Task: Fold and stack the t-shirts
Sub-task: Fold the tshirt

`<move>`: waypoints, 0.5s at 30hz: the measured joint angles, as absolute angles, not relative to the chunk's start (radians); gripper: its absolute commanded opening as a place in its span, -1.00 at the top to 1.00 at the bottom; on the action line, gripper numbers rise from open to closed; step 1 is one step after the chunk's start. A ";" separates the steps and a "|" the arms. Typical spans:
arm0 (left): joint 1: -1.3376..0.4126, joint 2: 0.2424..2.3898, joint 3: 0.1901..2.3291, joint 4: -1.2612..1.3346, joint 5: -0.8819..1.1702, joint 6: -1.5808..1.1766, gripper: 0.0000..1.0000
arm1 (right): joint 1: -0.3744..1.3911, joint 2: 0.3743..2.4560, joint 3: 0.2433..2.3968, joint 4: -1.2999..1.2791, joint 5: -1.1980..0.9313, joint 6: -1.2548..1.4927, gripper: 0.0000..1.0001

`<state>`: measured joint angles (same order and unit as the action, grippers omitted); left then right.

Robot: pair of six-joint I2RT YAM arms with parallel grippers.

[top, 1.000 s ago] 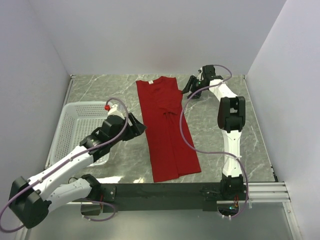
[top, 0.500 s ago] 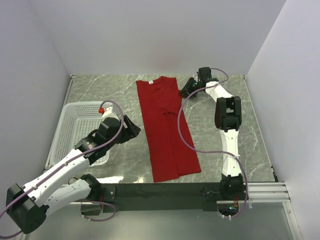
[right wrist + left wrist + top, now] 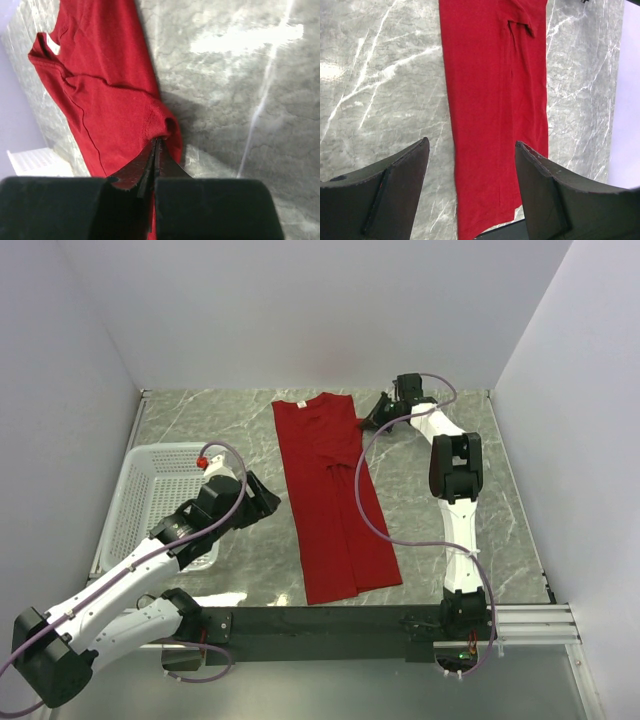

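Nearest us, the left gripper (image 3: pixel 471 150) hangs over the table (image 3: pixel 410 490) just left of the shirt (image 3: pixel 335 500). Its jaws stand wide apart with nothing between them, and it touches no cloth. The basket (image 3: pixel 150 500) sits on the far-left side of this arm; we can see nothing in it.

The shirt lies down the middle of the table as one long narrow strip, hem toward us and collar at the far end. A lengthwise fold line is visible, and the tag (image 3: pixel 50 47) shows at the neck.

Farthest out, the right gripper (image 3: pixel 156 145) sits at the strip's far right corner. Its jaws are closed on a small pinch of the red edge, which puckers around the tips.

Progress, as we judge it:
- The side folds look done.
- The crosswise fold is not begun.
- Nothing is stacked, and we see only this one shirt.
- The right arm appears to be tucking in a bit of sleeve that sticks out at the side; the left has no grip.

Against the frame a second earlier:
- The right gripper stood open and just off the shirt's edge; it has since moved in and clamped.
- The left arm has drawn back a little toward us, its jaws unchanged.
- The shirt has not visibly shifted.
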<state>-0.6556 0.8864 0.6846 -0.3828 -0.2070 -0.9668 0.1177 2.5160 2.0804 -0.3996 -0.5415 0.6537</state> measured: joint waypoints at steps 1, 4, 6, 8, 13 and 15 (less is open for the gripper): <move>-0.656 0.887 0.685 -0.383 -0.207 -0.967 -0.49 | 0.119 2.514 2.080 -0.398 -0.541 0.645 1.00; -0.655 0.888 0.683 -0.381 -0.207 -0.967 -0.49 | 0.131 2.496 2.065 -0.392 -0.535 0.616 1.00; -0.655 0.888 0.679 -0.379 -0.206 -0.969 -0.49 | 0.147 2.479 2.057 -0.389 -0.523 0.589 1.00; -0.655 0.887 0.675 -0.379 -0.205 -0.973 -0.49 | 0.169 2.460 2.056 -0.389 -0.511 0.557 1.00; -0.654 0.887 0.665 -0.379 -0.200 -0.982 -0.48 | 0.244 2.427 2.064 -0.398 -0.457 0.471 1.00; -0.654 0.884 0.660 -0.379 -0.199 -0.986 -0.49 | 0.282 2.426 2.085 -0.426 -0.424 0.427 1.00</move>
